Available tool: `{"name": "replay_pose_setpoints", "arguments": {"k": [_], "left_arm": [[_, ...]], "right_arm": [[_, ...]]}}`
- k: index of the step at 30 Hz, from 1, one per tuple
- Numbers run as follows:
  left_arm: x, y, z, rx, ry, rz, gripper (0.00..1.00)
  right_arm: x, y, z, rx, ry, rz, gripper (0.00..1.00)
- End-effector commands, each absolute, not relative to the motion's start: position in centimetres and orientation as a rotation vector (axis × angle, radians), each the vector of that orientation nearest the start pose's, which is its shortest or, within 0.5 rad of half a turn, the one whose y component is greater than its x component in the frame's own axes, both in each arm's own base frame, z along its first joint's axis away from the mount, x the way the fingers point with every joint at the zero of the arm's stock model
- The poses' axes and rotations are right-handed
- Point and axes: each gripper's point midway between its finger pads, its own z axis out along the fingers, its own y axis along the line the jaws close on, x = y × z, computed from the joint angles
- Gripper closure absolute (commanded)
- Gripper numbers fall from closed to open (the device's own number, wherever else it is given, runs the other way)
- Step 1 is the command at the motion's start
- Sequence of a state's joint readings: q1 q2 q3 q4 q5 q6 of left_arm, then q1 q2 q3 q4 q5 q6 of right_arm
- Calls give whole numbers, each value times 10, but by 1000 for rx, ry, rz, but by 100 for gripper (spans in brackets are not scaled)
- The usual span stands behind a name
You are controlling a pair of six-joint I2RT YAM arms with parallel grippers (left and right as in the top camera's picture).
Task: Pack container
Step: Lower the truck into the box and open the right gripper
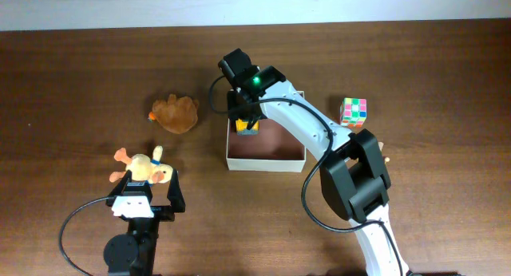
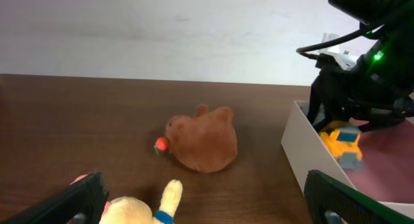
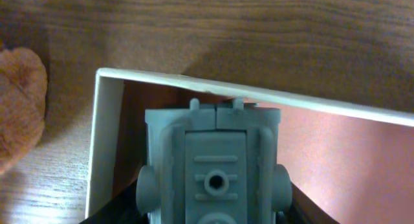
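— Brown wooden table (image 1: 72, 76) fills my overhead feed, with a pale wall behind it on the left wrist feed; where shall I start?

— Nearest you, then outward.

— Closest to me, the left gripper (image 1: 146, 188) stands spread as wide as it goes and holds nothing; a yellow plush toy (image 1: 144, 168) lies on the table just beyond its fingertips; beyond that, a brown plush toy (image 1: 176, 113) rests on the wood; the container (image 1: 267, 163) sits mid-table to the right of it, open-topped, white-walled, pinkish-brown inside.

— And the right tool?

— The right gripper (image 1: 246, 123) hangs over the container's far left corner; a yellow and grey toy truck (image 2: 343, 143) sits inside the box there, between the fingers; I cannot tell whether the jaws press it or stand clear; out to the right, well apart from the box, a coloured puzzle cube (image 1: 354, 111) lies on the wood.
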State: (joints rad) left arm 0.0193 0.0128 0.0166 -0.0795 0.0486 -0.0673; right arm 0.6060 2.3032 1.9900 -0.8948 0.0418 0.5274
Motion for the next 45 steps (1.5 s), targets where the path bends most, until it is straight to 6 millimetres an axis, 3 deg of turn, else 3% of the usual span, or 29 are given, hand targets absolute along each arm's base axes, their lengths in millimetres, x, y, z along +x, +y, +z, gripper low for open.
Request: {"name": "replay_pose_setpoints", "arguments": {"k": [1,6,10,19,22,26,28,38,45], "left_arm": [[246,-2,158,-27,1646,-59,1],[246,-2,157,-27,1647,-59,1],[246,-2,158,-27,1646,-59,1],[246,-2,158,-27,1646,-59,1],[246,-2,157,-27,1647,-59,1],[246,-2,158,-27,1646,-59,1],[246,-2,158,-27,1646,-59,1],[246,-2,158,-27,1646,-59,1],[246,-2,157,-27,1647,-59,1]], "right_arm": [[445,300,54,-103,2798,197,44],[444,303,56,-132,2798,218,41],[444,313,68,-178,2791,295,40],[449,315,151,-281,2705,376,36],[446,304,165,-283,2718,338,41],[437,277,145,-251,2812,210,70],[431,272,133,-251,2851,184,77],[421,255,77,-233,2936,74,78],[426,258,67,-230,2914,93,76]]}}
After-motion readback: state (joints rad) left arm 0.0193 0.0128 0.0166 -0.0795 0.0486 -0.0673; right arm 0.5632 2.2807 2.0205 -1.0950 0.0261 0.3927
